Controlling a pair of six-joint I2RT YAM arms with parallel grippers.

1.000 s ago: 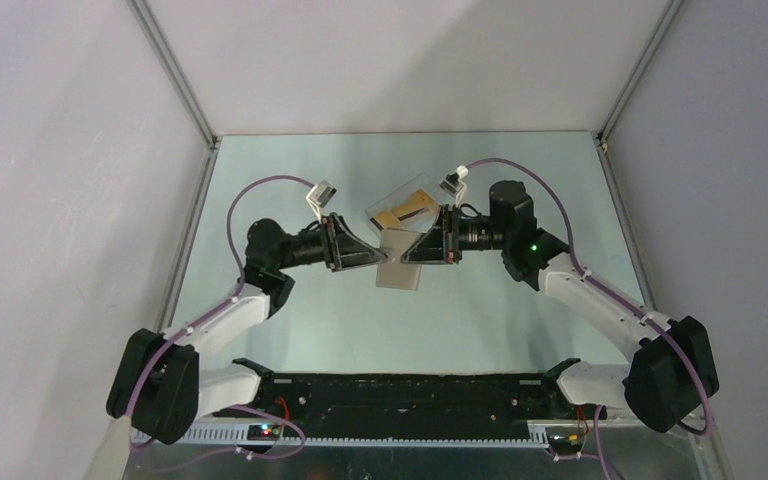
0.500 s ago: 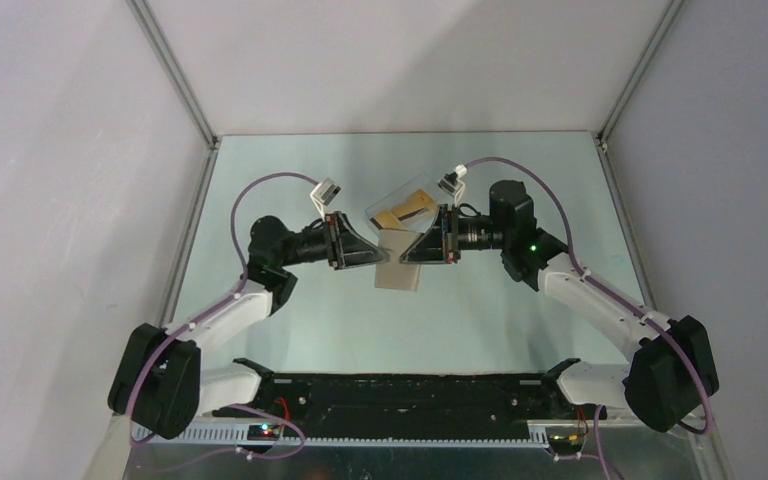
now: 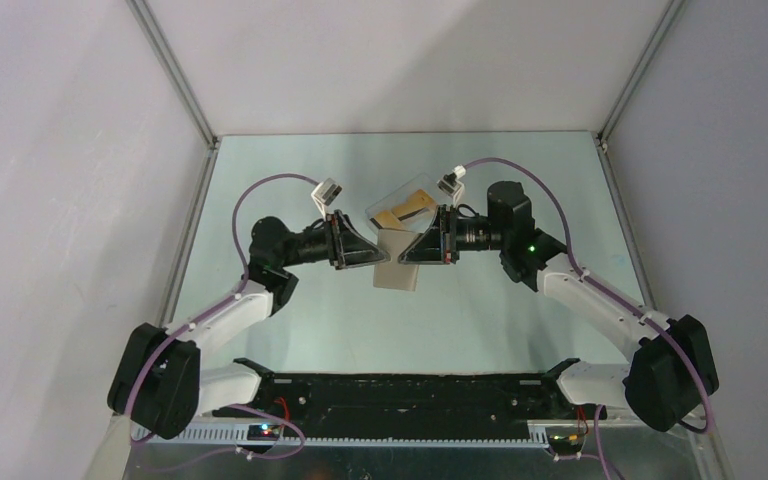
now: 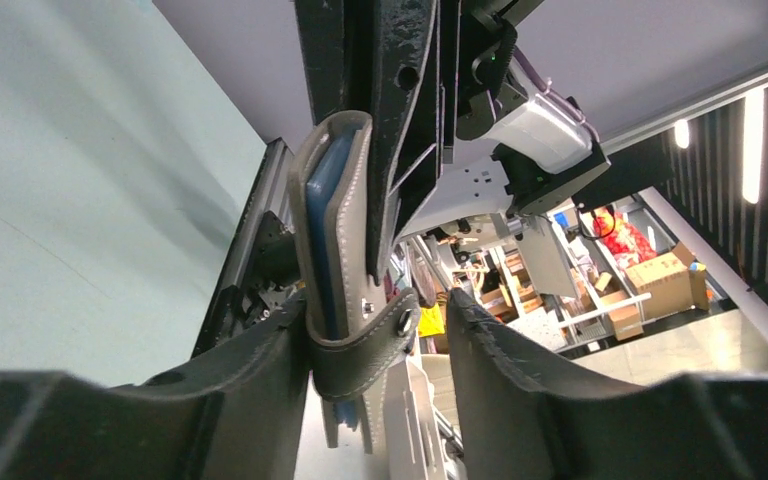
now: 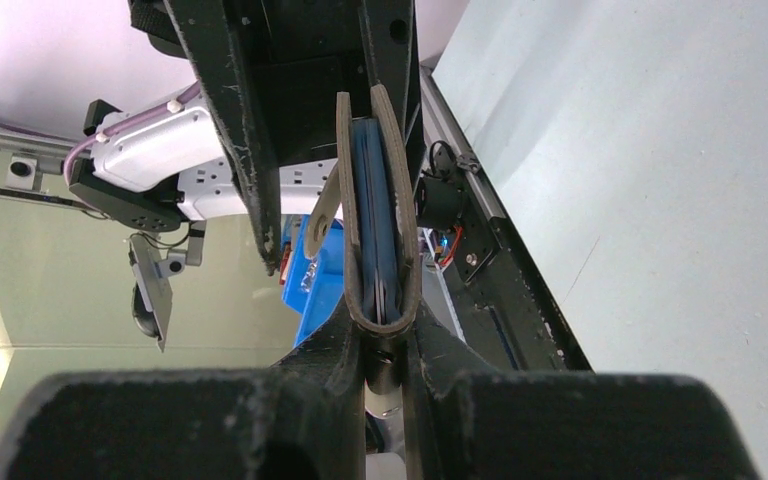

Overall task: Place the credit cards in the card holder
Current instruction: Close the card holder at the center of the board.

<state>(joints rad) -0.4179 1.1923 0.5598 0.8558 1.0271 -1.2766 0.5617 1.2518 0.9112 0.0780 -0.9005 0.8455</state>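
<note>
Here card holder (image 5: 375, 230) sits clamped in right gripper (image 5: 385, 345) — left gripper (image 4: 372, 312) parted loosely around opposite edge.

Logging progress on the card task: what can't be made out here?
- Cards inside the card holder: both wrist views show it edge-on, folded nearly shut.
- Count of credit cards in the clear box: top view, too small, and the right gripper covers part.
</note>
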